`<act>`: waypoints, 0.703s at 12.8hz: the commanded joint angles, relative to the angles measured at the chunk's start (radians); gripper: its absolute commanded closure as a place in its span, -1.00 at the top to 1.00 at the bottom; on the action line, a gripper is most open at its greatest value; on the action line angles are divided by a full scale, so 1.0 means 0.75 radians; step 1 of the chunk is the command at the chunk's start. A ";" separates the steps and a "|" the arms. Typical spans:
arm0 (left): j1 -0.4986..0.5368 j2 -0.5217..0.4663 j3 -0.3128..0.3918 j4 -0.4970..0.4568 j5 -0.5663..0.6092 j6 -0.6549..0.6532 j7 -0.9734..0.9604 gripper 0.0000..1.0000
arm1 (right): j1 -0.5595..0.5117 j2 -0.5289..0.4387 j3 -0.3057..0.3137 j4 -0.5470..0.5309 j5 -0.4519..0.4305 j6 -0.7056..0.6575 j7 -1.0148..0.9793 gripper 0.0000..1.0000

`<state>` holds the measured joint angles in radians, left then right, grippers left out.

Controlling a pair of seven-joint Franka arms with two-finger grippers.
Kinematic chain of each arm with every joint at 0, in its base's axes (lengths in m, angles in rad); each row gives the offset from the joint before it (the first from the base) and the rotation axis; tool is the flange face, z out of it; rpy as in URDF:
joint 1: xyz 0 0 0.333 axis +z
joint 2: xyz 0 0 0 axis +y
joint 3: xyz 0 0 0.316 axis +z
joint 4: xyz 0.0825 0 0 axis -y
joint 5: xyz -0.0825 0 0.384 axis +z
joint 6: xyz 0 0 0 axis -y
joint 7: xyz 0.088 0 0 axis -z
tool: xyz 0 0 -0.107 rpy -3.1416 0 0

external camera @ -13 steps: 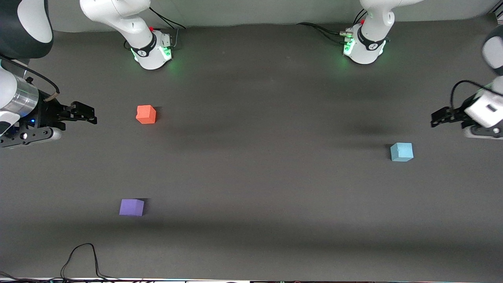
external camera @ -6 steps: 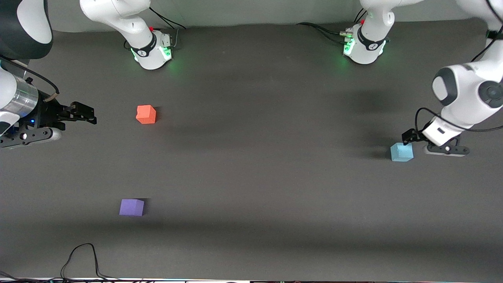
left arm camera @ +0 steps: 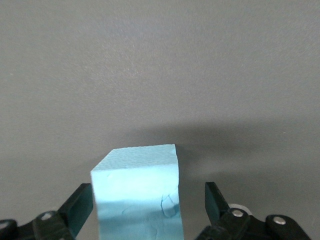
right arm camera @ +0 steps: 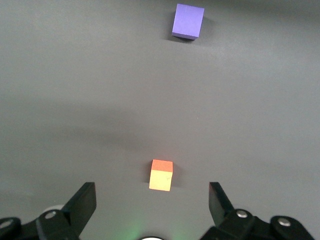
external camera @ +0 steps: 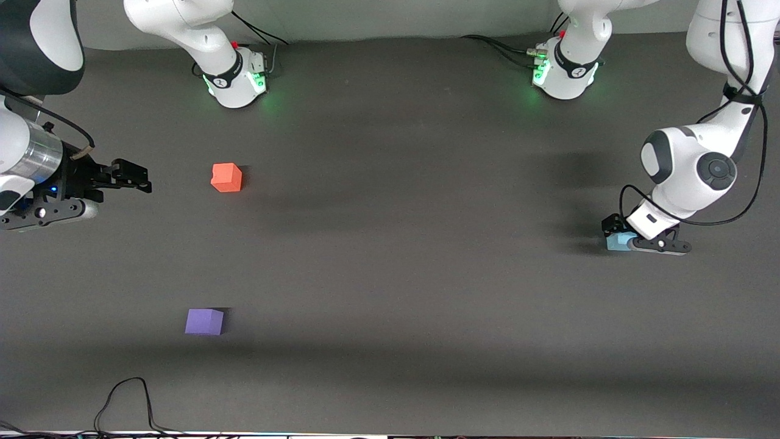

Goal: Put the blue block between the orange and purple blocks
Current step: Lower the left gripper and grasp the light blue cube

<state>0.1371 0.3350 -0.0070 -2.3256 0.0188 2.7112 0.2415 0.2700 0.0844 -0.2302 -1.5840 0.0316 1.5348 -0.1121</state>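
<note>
The blue block (external camera: pixel 615 243) sits on the dark table toward the left arm's end. My left gripper (external camera: pixel 618 234) is low over it, and its open jaws straddle the block. In the left wrist view the blue block (left arm camera: pixel 137 195) lies between the left gripper's (left arm camera: pixel 148 198) fingers, with a gap at one finger. The orange block (external camera: pixel 226 177) and the purple block (external camera: pixel 204 322) lie toward the right arm's end, the purple one nearer the front camera. My right gripper (external camera: pixel 138 177) waits open high above the table. The right wrist view shows the orange block (right arm camera: pixel 161 175), the purple block (right arm camera: pixel 188 21) and the open right gripper (right arm camera: pixel 152 201).
The two arm bases (external camera: pixel 237 76) (external camera: pixel 563 70) stand along the table's back edge. A black cable (external camera: pixel 125 399) loops on the table near the front edge, nearer the camera than the purple block.
My left arm has swung in from the table's end and come down, so its open jaws now straddle the blue block. The right arm and all three blocks have not moved.
</note>
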 commanded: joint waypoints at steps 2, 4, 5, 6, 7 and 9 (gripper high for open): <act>-0.001 -0.003 0.007 -0.004 0.010 0.024 0.013 0.96 | 0.006 -0.006 -0.006 -0.015 0.003 0.023 0.017 1.00; 0.001 0.009 0.007 0.012 0.008 0.024 0.013 0.47 | 0.006 -0.006 -0.006 -0.013 0.003 0.023 0.017 1.00; 0.005 0.013 0.007 0.012 0.010 0.026 0.013 0.26 | 0.008 -0.006 -0.006 -0.015 0.003 0.023 0.017 1.00; 0.005 0.014 0.007 0.012 0.008 0.026 0.013 0.09 | 0.010 -0.006 -0.006 -0.015 0.003 0.023 0.019 1.00; 0.005 0.014 0.007 0.012 0.008 0.026 0.013 0.03 | 0.010 -0.006 -0.006 -0.013 0.003 0.023 0.017 1.00; 0.005 0.007 0.007 0.039 0.008 0.007 0.011 0.04 | 0.008 -0.004 -0.006 -0.013 0.003 0.023 0.017 1.00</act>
<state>0.1389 0.3405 -0.0040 -2.3183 0.0188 2.7211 0.2415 0.2701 0.0859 -0.2302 -1.5843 0.0316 1.5365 -0.1121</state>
